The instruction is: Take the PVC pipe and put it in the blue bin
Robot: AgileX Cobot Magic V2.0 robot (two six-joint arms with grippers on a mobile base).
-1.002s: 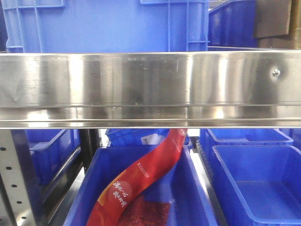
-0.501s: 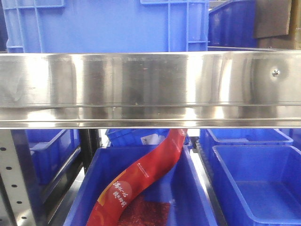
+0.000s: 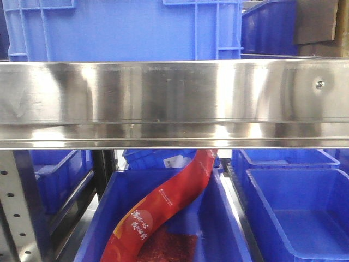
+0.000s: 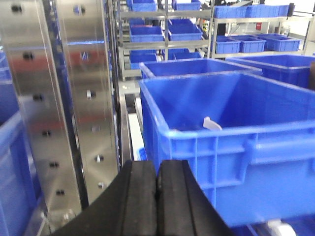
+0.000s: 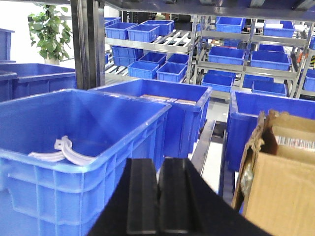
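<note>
Steel shelf rail (image 3: 174, 103) before blue bins (image 3: 297, 213)

blue bin (image 5: 74, 142) open-topped, steel upright (image 4: 64, 98) beside

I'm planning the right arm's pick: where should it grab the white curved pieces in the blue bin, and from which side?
Judging by the right wrist view, take the raised arch of the white curved pieces, coming from above. They lie low against the blue bin's near wall, which blocks a side approach. The right claw is shut and must open first.
</note>
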